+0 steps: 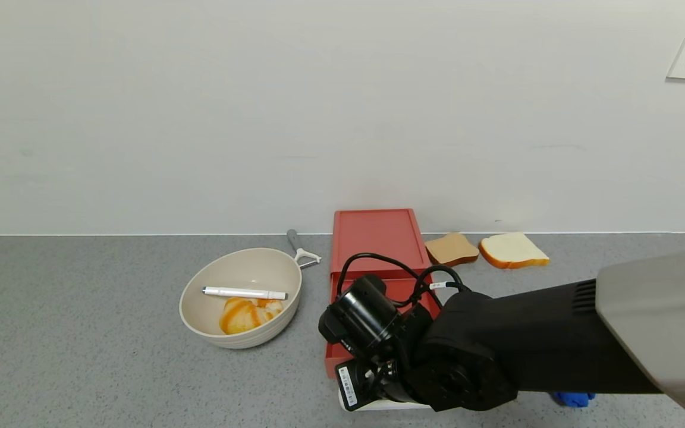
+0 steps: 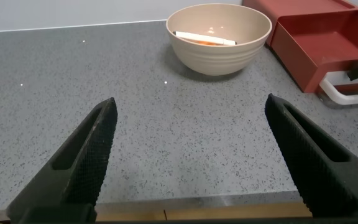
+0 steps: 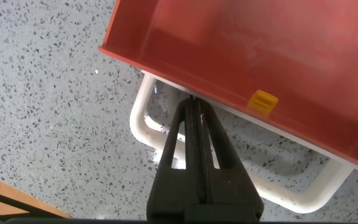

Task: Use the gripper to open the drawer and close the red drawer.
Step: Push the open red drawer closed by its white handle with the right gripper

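Note:
The coral-red drawer (image 1: 378,238) lies by the wall with its tray (image 1: 399,289) slid out toward me. Its white loop handle (image 1: 378,405) shows below my right wrist. In the right wrist view my right gripper (image 3: 194,102) is shut with nothing between the fingers. Its tip sits inside the white handle loop (image 3: 143,127), right at the tray's front wall (image 3: 166,62), beside a small yellow tab (image 3: 263,101). My left gripper (image 2: 190,102) is open and empty above the table's front edge. It sees the open tray (image 2: 309,43) at a distance.
A beige bowl (image 1: 183,309) holding a white pen and an orange-striped bun stands left of the drawer, with a peeler (image 1: 302,249) behind it. Two bread slices (image 1: 451,248) (image 1: 513,250) lie to the right by the wall. A blue object (image 1: 573,398) lies under my right arm.

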Motion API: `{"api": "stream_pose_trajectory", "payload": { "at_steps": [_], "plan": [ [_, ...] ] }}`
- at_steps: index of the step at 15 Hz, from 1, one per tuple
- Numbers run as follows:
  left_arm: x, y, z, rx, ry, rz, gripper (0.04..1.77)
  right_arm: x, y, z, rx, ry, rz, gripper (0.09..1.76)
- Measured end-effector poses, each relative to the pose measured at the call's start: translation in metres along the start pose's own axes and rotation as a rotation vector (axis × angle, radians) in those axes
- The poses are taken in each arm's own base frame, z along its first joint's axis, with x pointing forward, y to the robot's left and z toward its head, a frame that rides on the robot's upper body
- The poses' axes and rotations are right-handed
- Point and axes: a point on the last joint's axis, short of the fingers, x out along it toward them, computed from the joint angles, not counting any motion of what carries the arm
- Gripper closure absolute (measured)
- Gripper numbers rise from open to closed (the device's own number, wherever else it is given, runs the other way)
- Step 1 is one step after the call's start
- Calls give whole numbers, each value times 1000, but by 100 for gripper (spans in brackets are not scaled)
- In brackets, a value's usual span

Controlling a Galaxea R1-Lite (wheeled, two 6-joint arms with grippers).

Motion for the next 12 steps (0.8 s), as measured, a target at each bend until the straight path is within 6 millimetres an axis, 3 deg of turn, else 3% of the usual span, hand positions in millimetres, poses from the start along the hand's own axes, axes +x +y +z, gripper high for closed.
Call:
{"api": "stream_pose_trajectory", "payload": {
  "at_steps": [6, 12],
  "plan": [
    [0, 0, 0, 0, 0, 0, 9, 2, -3, 11, 5, -46, -42, 173],
    [0, 0, 0, 0, 0, 0, 9, -11, -4, 3, -14, 30, -59, 173]
  ]
}}
